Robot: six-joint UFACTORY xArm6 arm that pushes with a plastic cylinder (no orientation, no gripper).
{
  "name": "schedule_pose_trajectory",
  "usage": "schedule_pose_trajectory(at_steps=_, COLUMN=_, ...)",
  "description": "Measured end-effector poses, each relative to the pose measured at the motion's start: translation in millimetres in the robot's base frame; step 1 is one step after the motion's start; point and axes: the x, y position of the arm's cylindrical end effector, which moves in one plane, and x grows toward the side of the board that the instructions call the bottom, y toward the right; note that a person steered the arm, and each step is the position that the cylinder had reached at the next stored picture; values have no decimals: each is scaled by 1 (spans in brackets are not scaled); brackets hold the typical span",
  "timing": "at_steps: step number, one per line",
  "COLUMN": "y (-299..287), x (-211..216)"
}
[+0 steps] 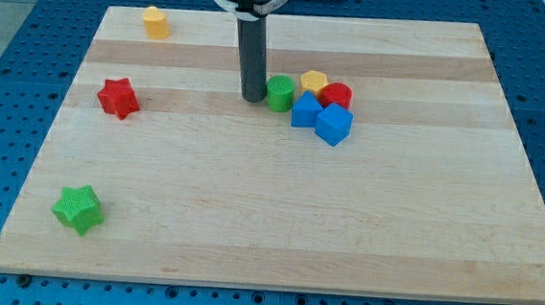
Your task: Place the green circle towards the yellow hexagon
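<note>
1. beside the green circle [279, 93], on the view's left of it, my tip [253, 97] rests on the worktop [277, 220], just next to the circle; whether they touch i cannot tell.
2. the arm has no claw, only the dark rod, so there is nothing to stand apart or together.
3. the yellow hexagon [313, 80] sits just to the circle's upper right.
4. a red block [336, 95], rounded, lies right of the circle, past the yellow one.
5. two blue blocks [305, 110] [333, 124] crowd the circle's lower right; the nearer one is just beside it.
6. another yellow block [156, 21] is well apart, up and to the circle's left.
7. a red star [118, 97] lies far to the circle's left.
8. a green star [78, 207] lies far down and to the circle's left.
</note>
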Motion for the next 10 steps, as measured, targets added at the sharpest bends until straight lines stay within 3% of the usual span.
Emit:
schedule_pose_trajectory(at_steps=7, y=5, x=4)
schedule_pose_trajectory(at_steps=10, y=-106, x=-39)
